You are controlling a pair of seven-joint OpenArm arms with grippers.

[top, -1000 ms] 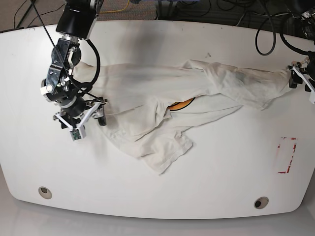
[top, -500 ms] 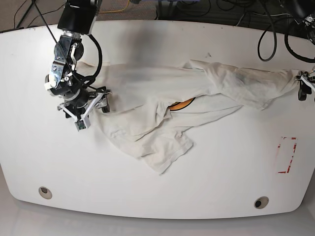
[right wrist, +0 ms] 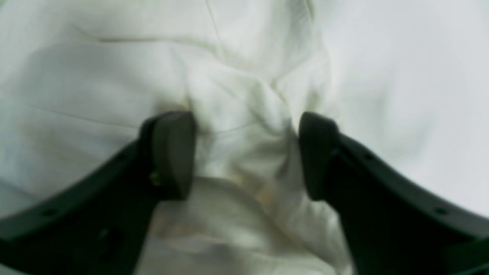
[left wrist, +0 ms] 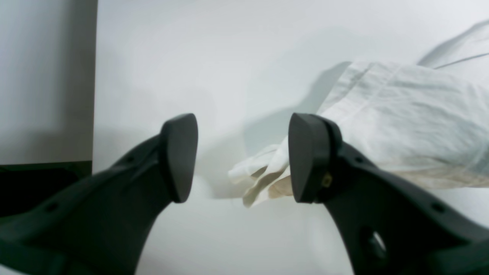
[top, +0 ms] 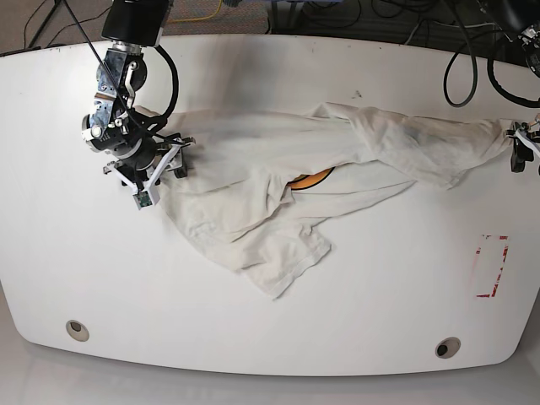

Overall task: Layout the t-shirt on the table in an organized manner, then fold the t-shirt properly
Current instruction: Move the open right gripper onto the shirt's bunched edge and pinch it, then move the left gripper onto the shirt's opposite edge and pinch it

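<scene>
Readable text: none.
t-shirt (top: 278, 169) print: only an orange sliver showing, no lettering legible.
red tape rectangle (top: 492, 267): blank.

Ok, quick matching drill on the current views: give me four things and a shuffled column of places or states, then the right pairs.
Things:
1. t-shirt
2. red tape rectangle
3. left gripper
4. right gripper

Places or states:
A. jaws apart astride bunched fabric
B. crumpled across the table
C. open at a cloth tip, near the table's edge
D. stuck on bare tabletop, clear of the cloth

Pairs: 1-B, 2-D, 3-C, 4-A
</scene>
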